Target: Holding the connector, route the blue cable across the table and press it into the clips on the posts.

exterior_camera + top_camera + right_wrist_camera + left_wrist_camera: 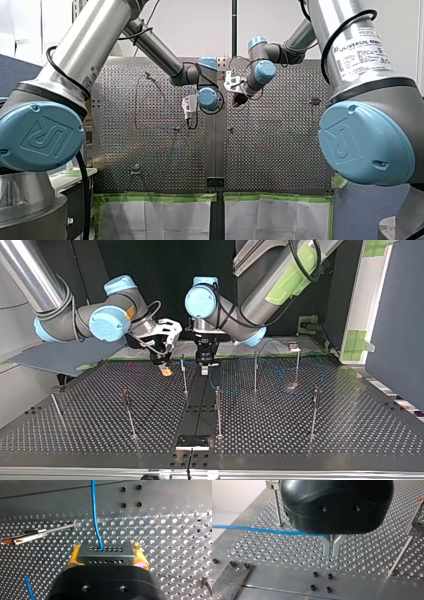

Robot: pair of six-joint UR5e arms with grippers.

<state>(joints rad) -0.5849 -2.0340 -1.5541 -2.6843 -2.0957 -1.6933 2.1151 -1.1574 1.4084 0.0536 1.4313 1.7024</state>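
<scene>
My right gripper (107,556) clamps the connector (106,552) — long axis crosswise between pads, blue cable (93,512) leaving straight ahead — left gripper (331,553) narrow.

The front view looks from behind and above the arms, far over the surface (275,150). The top view faces back across it, from above the posts (184,375). Each wrist view sits close over the surface: one along the left fingers (327,548) pinching the cable (262,530), one along the right fingers (73,558) clamping the connector (105,553). Both show the same four screws (315,574).
</scene>
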